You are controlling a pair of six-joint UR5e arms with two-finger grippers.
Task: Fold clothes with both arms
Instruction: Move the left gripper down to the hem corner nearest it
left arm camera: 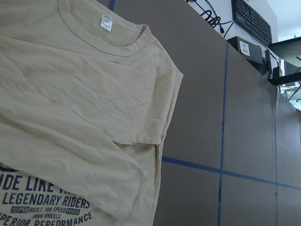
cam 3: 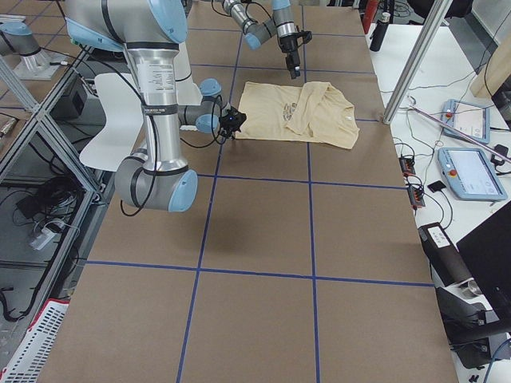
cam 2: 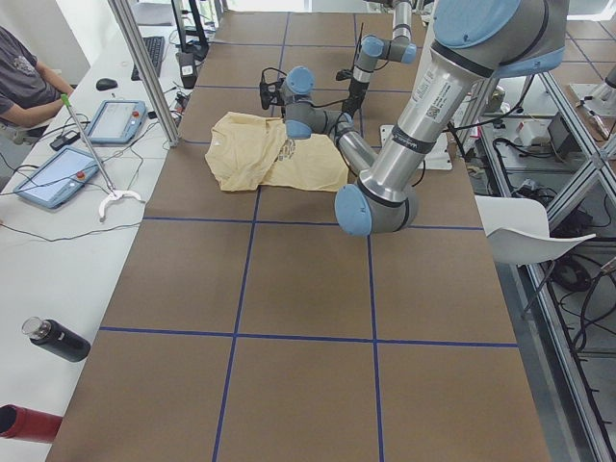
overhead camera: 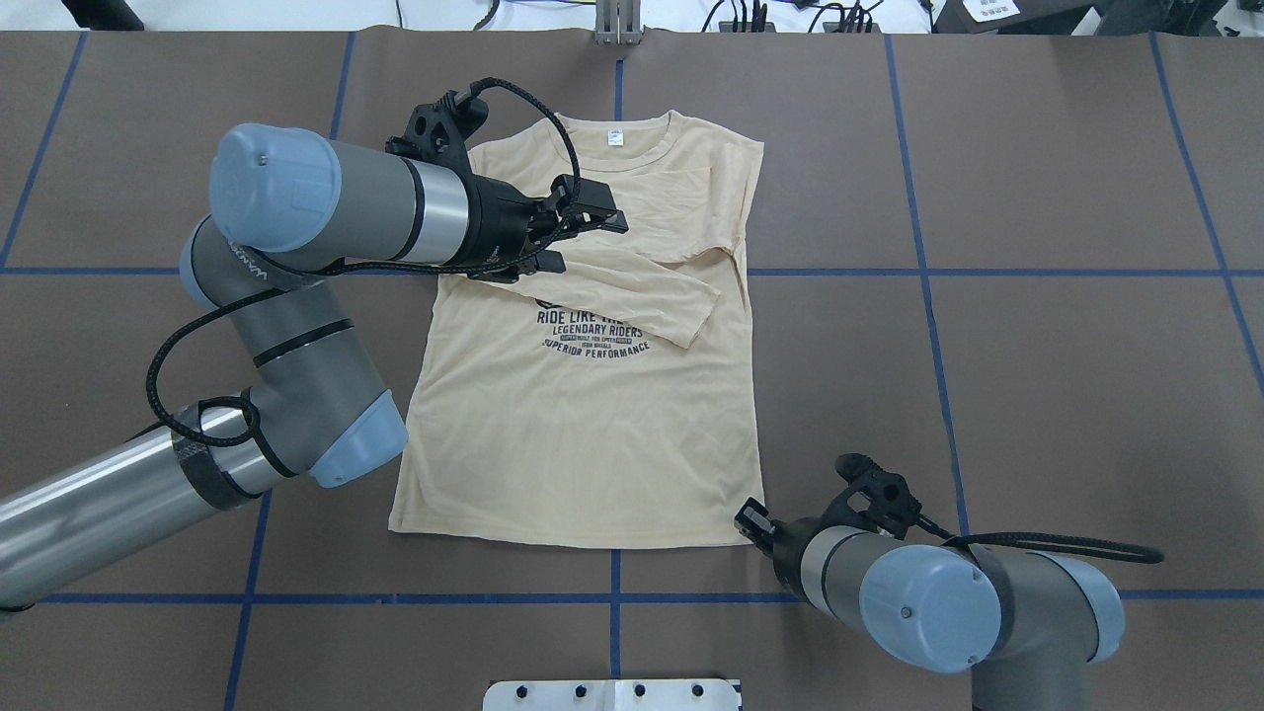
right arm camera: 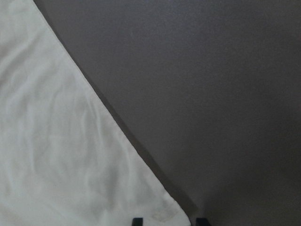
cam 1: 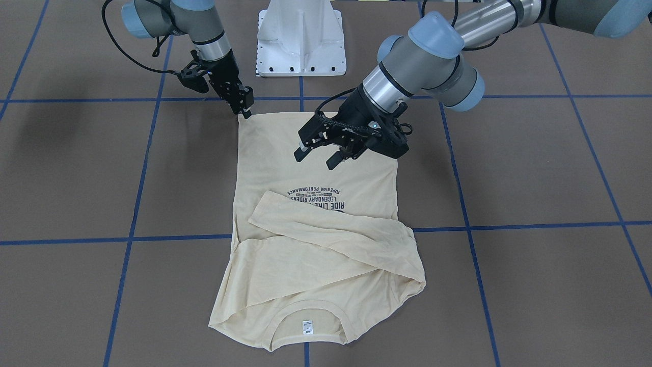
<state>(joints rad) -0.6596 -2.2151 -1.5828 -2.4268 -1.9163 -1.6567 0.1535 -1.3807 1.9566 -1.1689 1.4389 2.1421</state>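
Over the chest of the thin cream shirt (cam 1: 285, 168) spread on the table (cam 1: 535, 168), my left pincer (cam 1: 315, 159) hangs wide open, empty, and my right pincer (cam 1: 246, 113), part open, straddles its near-right hem corner.

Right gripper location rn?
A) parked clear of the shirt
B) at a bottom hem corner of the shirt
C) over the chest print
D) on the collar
B: the right gripper is down at the shirt's hem corner on the robot's side, at the opposite end from the collar. The left gripper is the one over the chest area.
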